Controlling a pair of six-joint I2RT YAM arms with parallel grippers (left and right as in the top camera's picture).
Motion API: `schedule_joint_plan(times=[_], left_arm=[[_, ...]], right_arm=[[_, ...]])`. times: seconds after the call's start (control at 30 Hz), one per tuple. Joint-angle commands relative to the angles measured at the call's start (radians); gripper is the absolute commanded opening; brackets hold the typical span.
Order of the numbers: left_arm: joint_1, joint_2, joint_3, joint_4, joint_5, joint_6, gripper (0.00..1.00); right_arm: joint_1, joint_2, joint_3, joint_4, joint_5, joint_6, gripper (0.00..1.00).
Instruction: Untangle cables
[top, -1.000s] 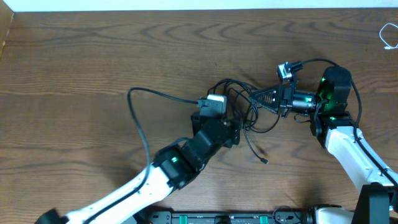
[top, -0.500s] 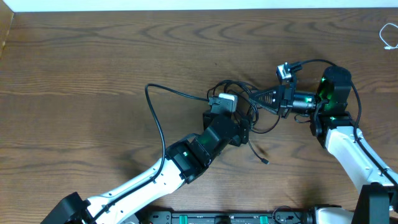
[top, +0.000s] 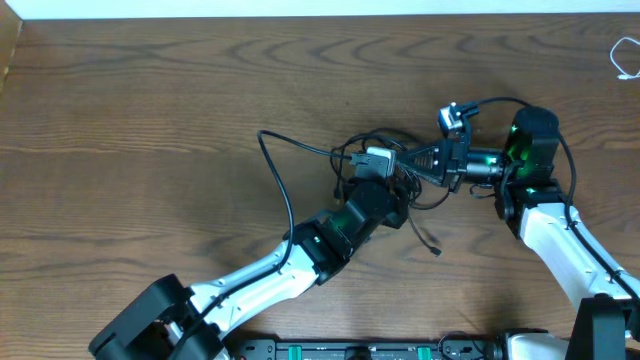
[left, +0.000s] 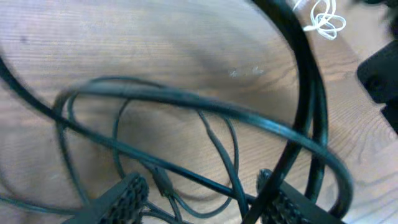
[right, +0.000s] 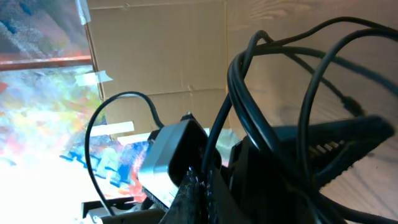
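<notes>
A tangle of thin black cables (top: 395, 165) hangs over the table's middle, between the two arms. My left gripper (top: 392, 193) reaches into the tangle from below. In the left wrist view its jaws (left: 205, 194) stand apart, with several black cable strands (left: 217, 149) running loosely between the ribbed pads (left: 127, 196). One thicker strand crosses in front of the right pad. My right gripper (top: 413, 158) points left into the tangle and is shut on a black cable (right: 214, 149), with its fingertips (right: 198, 186) pressed together. A small white cable (top: 625, 58) lies coiled at the far right edge.
The left arm's own black wire (top: 275, 175) loops out to the left of the tangle. The left wrist camera housing (right: 171, 152) sits close in front of the right gripper. A loose plug end (top: 436, 251) hangs in the air below the tangle.
My left arm has swung right and up into the tangle, dragging its own wire along, and its jaws have narrowed. The right gripper has shifted slightly left, still shut on its cable.
</notes>
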Motion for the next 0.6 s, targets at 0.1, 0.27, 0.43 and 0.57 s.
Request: schedule_joint_plan(times=[0.1, 0.27, 0.43, 0.57], left_arm=[[-0.002, 0.037, 0.006, 0.06, -0.002, -0.002, 0.8], [-0.002, 0.072, 0.006, 0.102, -0.021, -0.055, 0.68], [-0.003, 0.079, 0.006, 0.098, -0.011, -0.072, 0.08], [-0.003, 0.071, 0.006, -0.001, 0.044, -0.072, 0.08]], right_arm=[[0.017, -0.009, 0.005, 0.003, -0.024, 0.039, 0.01], [0.019, -0.009, 0.005, 0.003, -0.023, 0.079, 0.01], [0.011, -0.009, 0.005, 0.005, 0.04, 0.109, 0.01], [-0.025, -0.009, 0.005, 0.085, 0.106, 0.117, 0.01]])
